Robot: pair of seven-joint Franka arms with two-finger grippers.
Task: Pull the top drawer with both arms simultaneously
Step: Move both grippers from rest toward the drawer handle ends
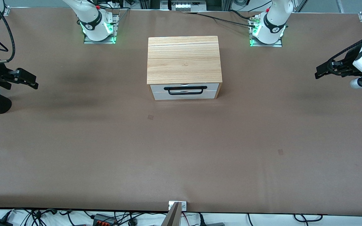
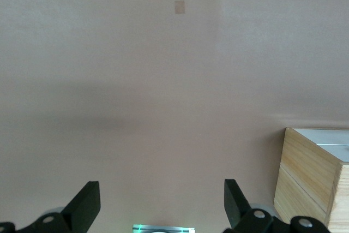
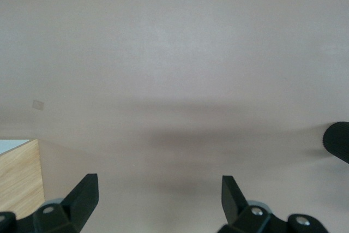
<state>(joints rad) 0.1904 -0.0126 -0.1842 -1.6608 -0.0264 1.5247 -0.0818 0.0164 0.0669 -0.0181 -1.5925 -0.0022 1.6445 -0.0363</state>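
A light wooden box (image 1: 184, 61) stands mid-table between the two arm bases. Its top drawer (image 1: 156, 88) has a white front with a long black bar handle (image 1: 185, 90) and sits shut, above a second white front. My left gripper (image 1: 318, 72) hangs open over the brown mat at the left arm's end of the table, well apart from the box. My right gripper (image 1: 34, 82) hangs open over the right arm's end. In the left wrist view the open left gripper (image 2: 162, 207) holds nothing, with a box corner (image 2: 308, 181) showing. The right gripper (image 3: 158, 203) is likewise empty beside a box corner (image 3: 19, 181).
The brown mat (image 1: 181, 150) covers the whole table. The arm bases (image 1: 99, 28) (image 1: 267, 29) stand along the edge farthest from the front camera. A metal bracket (image 1: 177, 205) sits at the nearest edge. Two small darker patches (image 1: 150, 117) (image 1: 280, 152) mark the mat.
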